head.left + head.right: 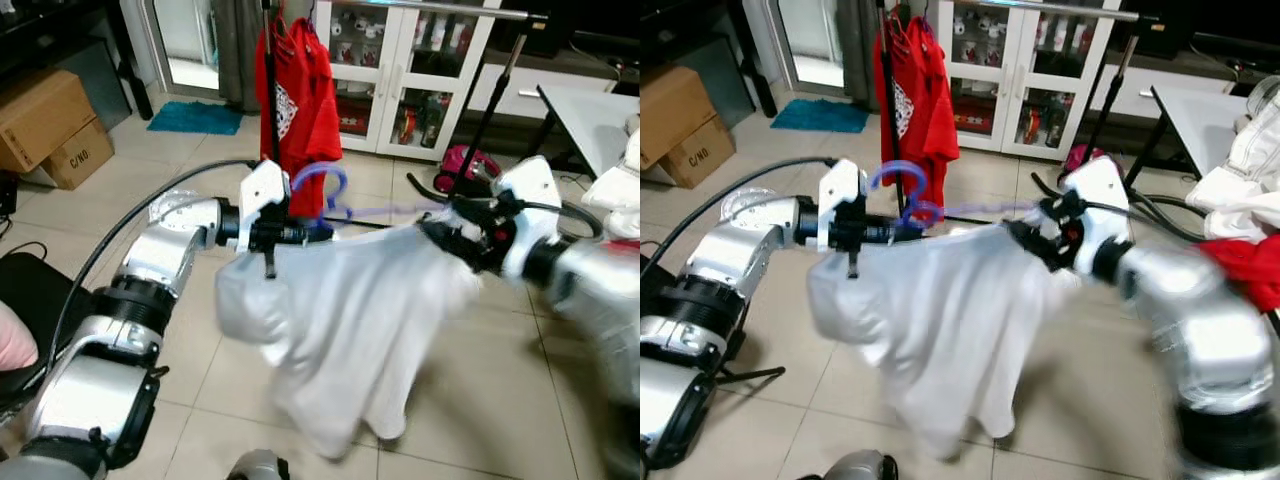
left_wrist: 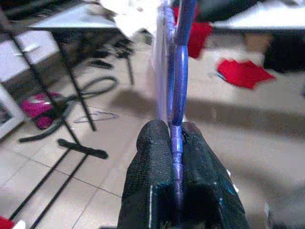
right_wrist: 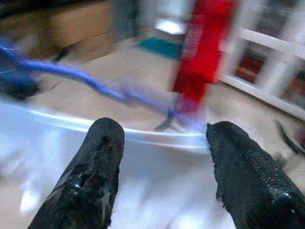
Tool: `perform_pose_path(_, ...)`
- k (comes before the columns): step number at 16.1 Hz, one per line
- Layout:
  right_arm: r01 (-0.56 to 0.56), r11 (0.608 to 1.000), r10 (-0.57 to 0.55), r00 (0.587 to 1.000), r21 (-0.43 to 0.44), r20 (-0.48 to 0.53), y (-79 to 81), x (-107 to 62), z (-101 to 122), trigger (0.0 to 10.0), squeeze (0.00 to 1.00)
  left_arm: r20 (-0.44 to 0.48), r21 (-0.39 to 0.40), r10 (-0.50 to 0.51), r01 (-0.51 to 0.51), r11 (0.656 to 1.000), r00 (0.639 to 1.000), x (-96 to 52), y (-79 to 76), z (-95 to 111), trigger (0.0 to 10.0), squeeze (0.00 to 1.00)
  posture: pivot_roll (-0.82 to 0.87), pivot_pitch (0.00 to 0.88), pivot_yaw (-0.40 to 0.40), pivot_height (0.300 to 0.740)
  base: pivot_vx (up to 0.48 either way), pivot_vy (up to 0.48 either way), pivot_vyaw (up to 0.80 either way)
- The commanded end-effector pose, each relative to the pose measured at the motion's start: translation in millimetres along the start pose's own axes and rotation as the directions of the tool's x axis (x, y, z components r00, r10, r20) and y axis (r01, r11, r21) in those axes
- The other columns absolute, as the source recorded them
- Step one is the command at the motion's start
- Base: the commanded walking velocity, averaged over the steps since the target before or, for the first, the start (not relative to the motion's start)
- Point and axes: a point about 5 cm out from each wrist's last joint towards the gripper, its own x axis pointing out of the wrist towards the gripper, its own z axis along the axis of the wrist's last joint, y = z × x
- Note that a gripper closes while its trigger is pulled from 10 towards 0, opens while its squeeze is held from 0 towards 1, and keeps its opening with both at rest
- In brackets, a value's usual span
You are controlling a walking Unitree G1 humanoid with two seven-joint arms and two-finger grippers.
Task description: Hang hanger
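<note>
Above the tiled floor [image 1: 150, 160], a blue hanger [image 1: 330, 195] draped with a white shirt [image 1: 350, 320] is clamped by the left hand [image 2: 175, 138]; the right hand [image 3: 164, 152], fingers spread, is held at the shirt's far shoulder, before the clothes rack [image 1: 480, 130].

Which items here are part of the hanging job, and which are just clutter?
Job: blue hanger, white shirt on it, left gripper clamping the hanger, open right gripper, clothes rack.
Clutter: cardboard boxes, teal mat, glass cabinet.
</note>
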Motion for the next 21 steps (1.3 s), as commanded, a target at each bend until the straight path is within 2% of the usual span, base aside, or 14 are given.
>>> perform_pose_path(1, 0.096, 0.995, -0.096, 0.995, 0.033, -0.008, -1.7, -3.3, -2, 10.0, 0.28, 0.053, -0.001, 0.064, -0.064, 0.998, 0.997, -1.9, 4.6, 9, 0.0, 0.0, 0.04, 0.0, 0.035, 0.74, 0.0, 0.0, 0.0)
perform_pose_path(2, 0.145, 0.986, -0.145, 0.989, 0.087, -0.005, 4.1, -0.7, -3, 10.0, 0.0, 0.058, -0.016, 0.094, -0.093, 0.996, 0.994, -0.6, 5.1, 9, 0.0, 0.0, 0.04, 0.0, 0.041, 0.74, 0.0, 0.0, 0.0)
perform_pose_path(4, 0.241, 0.958, -0.244, 0.97, 0.153, -0.003, 12.9, 8.9, -5, 10.0, 0.0, 0.103, -0.056, 0.11, -0.105, 0.993, 0.989, 6.8, 1.5, 10, 0.0, 0.0, 0.04, 0.0, 0.047, 0.74, 0.0, 0.0, 0.0)
perform_pose_path(5, 0.292, 0.934, -0.296, 0.955, 0.205, -0.013, 17.6, 14.4, -6, 9.2, 0.0, 0.126, -0.076, 0.111, -0.102, 0.992, 0.986, 12.5, -2.7, 10, 0.0, 0.0, 0.04, 0.0, 0.048, 0.74, 0.0, 0.0, 0.0)
perform_pose_path(6, 0.311, 0.918, -0.319, 0.948, 0.247, -0.007, 19.8, 16.7, -4, 9.2, 0.0, 0.131, -0.081, 0.108, -0.098, 0.992, 0.986, 14.9, -5.0, 10, 0.0, 0.0, 0.04, 0.0, 0.049, 0.74, 0.0, 0.0, 0.0)
perform_pose_path(7, 0.322, 0.899, -0.337, 0.941, 0.297, -0.002, 23.8, 19.5, 0, 4.7, 0.0, 0.135, -0.089, 0.112, -0.1, 0.991, 0.985, 17.6, -7.8, 9, 0.0, 0.0, 0.04, 0.0, 0.048, 0.74, 0.0, 0.0, 0.0)
perform_pose_path(8, 0.331, 0.883, -0.351, 0.936, 0.333, 0.001, 26.2, 20.9, 3, 4.3, 0.0, 0.137, -0.094, 0.121, -0.109, 0.99, 0.983, 18.5, -8.8, 9, 0.0, 0.0, 0.04, 0.0, 0.047, 0.74, 0.0, 0.0, 0.0)
perform_pose_path(9, 0.318, 0.872, -0.35, 0.936, 0.372, 0.02, 29.8, 22.6, 8, 6.8, 0.0, 0.137, -0.099, 0.131, -0.118, 0.988, 0.982, 18.5, -9.6, 9, 0.0, 0.0, 0.05, 0.0, 0.043, 0.74, 0.0, 0.0, 0.0)
perform_pose_path(10, 0.314, 0.866, -0.352, 0.935, 0.388, 0.029, 31.5, 23.3, 11, 9.9, 0.0, 0.135, -0.1, 0.134, -0.121, 0.988, 0.982, 18.3, -10.1, 8, 0.0, 0.0, 0.05, 0.0, 0.042, 0.74, 0.0, 0.0, 0.0)
perform_pose_path(13, 0.301, 0.86, -0.352, 0.934, 0.412, 0.052, 34.0, 24.9, 18, 10.0, 0.0, 0.129, -0.102, 0.143, -0.131, 0.986, 0.981, 16.2, -10.5, 8, 0.0, 0.0, 0.05, 0.0, 0.039, 0.74, 0.0, 0.0, 0.0)
perform_pose_path(21, 0.278, 0.87, -0.342, 0.935, 0.406, 0.093, 34.8, 32.4, 30, 10.0, 0.0, 0.154, -0.145, 0.048, -0.025, 0.989, 0.987, 20.0, -24.5, 9, 0.0, 0.0, 0.05, 0.0, 0.033, 0.74, 0.0, 0.0, 0.0)
